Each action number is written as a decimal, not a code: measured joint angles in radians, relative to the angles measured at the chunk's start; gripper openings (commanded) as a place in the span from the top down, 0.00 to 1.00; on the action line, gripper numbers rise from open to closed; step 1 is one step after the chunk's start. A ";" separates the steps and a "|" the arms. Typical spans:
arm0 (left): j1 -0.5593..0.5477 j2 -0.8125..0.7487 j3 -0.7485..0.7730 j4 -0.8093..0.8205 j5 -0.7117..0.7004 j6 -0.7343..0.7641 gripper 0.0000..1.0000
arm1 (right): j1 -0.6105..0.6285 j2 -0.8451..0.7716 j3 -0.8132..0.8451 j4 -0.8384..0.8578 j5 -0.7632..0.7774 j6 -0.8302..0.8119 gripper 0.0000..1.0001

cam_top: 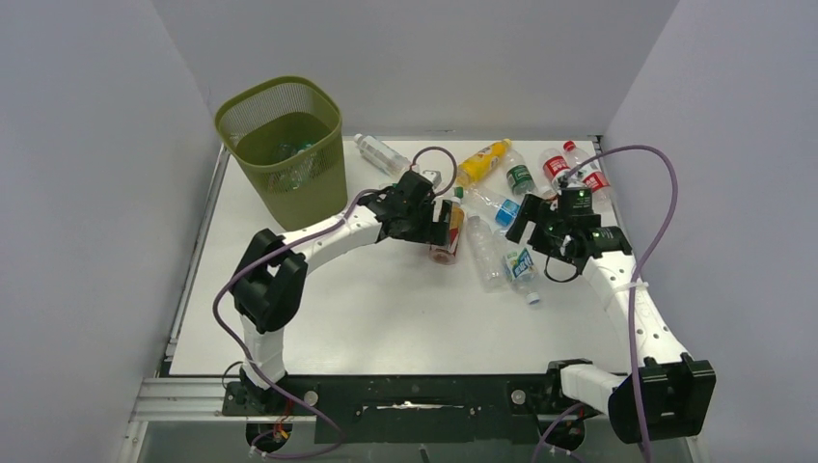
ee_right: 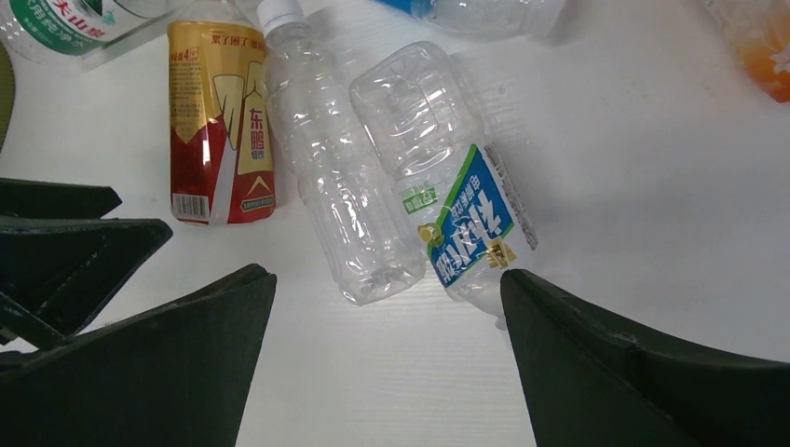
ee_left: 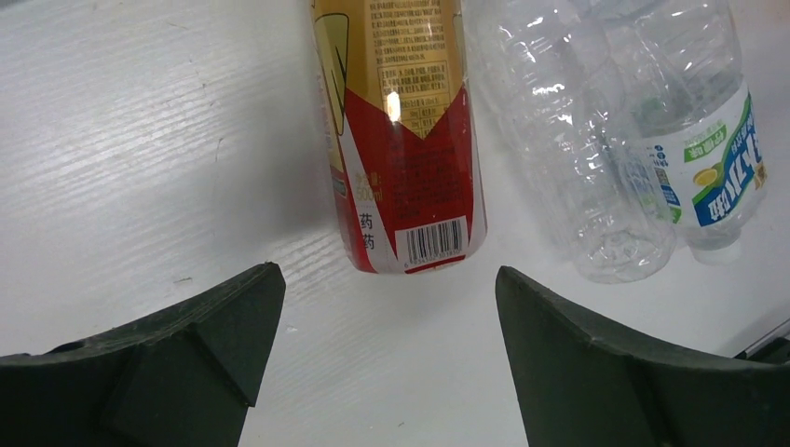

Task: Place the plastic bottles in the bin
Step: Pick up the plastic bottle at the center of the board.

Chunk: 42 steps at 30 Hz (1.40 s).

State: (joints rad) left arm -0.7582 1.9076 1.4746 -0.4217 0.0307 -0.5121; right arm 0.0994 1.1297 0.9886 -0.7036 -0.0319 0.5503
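Left claw [ee_left: 387,279] wide open, empty, by the red-gold bottle [ee_left: 405,140]; right claw [ee_right: 387,275] also wide open, empty, by the blue-and-green labelled one.

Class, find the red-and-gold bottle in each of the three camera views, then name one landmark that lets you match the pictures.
Top external: the red-and-gold bottle lies near the middle of the picture.
Left wrist: top centre, running out of the upper edge.
Right wrist: upper left, whole label showing.
Shared landmark: the blue-and-green labelled bottle, with one unlabelled clear bottle between it and the red-and-gold one.
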 measured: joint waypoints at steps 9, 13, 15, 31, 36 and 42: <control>0.006 0.097 0.049 0.023 -0.002 0.008 0.15 | 0.000 -0.008 -0.125 0.043 -0.055 -0.019 0.02; -0.002 0.117 0.066 0.021 -0.022 0.023 0.15 | 0.000 -0.047 -0.199 0.073 -0.084 -0.011 0.02; -0.008 0.124 0.080 0.020 -0.048 0.030 0.15 | 0.000 -0.058 -0.230 0.091 -0.100 -0.003 0.02; -0.013 0.100 0.029 0.081 -0.084 0.019 0.47 | 0.000 -0.074 -0.291 0.156 -0.177 0.000 0.02; -0.013 0.049 -0.034 0.087 -0.106 0.018 0.51 | 0.000 -0.117 -0.303 0.150 -0.190 0.000 0.02; -0.014 0.015 -0.072 0.088 -0.122 0.018 0.51 | 0.000 -0.151 -0.303 0.148 -0.195 0.000 0.02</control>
State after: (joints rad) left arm -0.7727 1.9224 1.4029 -0.3336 -0.0917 -0.4946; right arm 0.0994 0.9787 0.6857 -0.5552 -0.2268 0.5503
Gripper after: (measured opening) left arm 0.493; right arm 0.979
